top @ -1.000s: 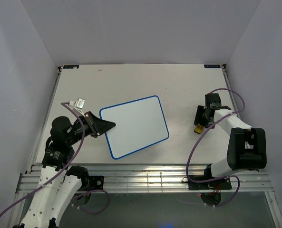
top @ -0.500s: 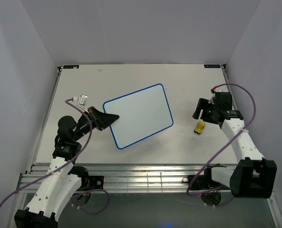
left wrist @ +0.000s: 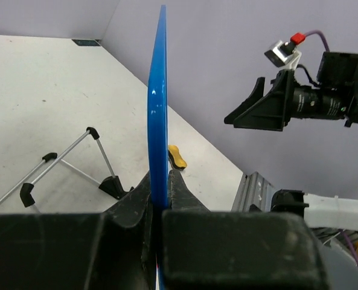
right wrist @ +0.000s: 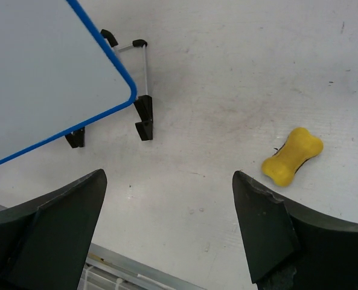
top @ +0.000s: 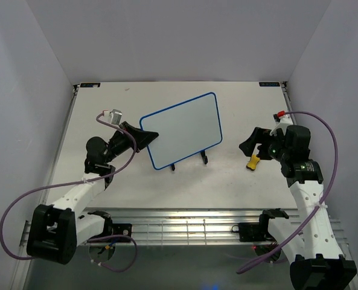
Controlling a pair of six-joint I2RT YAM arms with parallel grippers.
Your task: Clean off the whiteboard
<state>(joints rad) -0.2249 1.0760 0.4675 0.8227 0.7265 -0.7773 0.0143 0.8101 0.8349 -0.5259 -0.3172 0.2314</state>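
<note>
The right gripper (right wrist: 166, 232) hangs above the table (top: 239, 103), its jaws spread wide. Just past it a yellow eraser (right wrist: 292, 156) lies flat on the table, clear of the gripper. Across on the left, the left gripper (top: 143, 140) pinches the left edge of the whiteboard (top: 185, 128). The wrist view shows the blue frame (left wrist: 157, 109) clamped tight between the jaws. The whiteboard is held tilted in the air above mid-table, its plain white face turned toward the arms. A separate wire stand with black feet (top: 174, 167) sits on the table behind it. The eraser sits well apart from the whiteboard, to its right.
</note>
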